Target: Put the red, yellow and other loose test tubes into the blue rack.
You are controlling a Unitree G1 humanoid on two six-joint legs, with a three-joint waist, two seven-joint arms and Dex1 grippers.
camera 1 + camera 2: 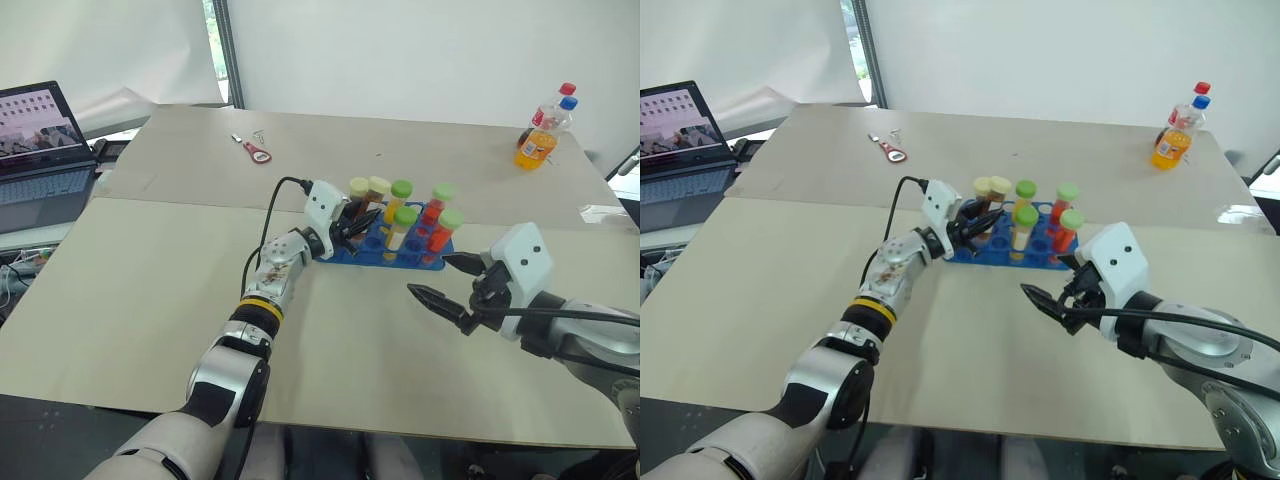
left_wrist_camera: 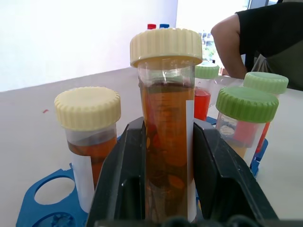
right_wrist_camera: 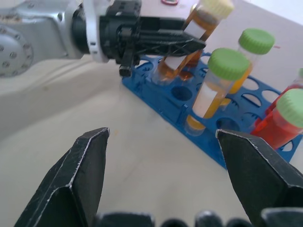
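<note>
The blue rack (image 1: 345,256) lies mid-table and holds several capped test tubes. Two with green caps hold red liquid (image 1: 432,212), and two more hold yellow (image 1: 397,236). One cream-capped brown tube (image 2: 87,123) stands at the rack's left end. My left gripper (image 1: 352,222) is shut on a second brown tube with a cream cap (image 2: 165,118). That tube is tilted, its lower end down among the holes at the rack's left end. My right gripper (image 1: 430,275) hangs open and empty above the table, in front of the rack's right end.
An orange soda bottle (image 1: 538,140) stands at the far right, with a red-capped bottle behind it. A red-handled tool (image 1: 256,152) lies at the far middle. An open laptop (image 1: 40,150) sits beyond the table's left edge. A person (image 2: 265,38) stands beyond the right side.
</note>
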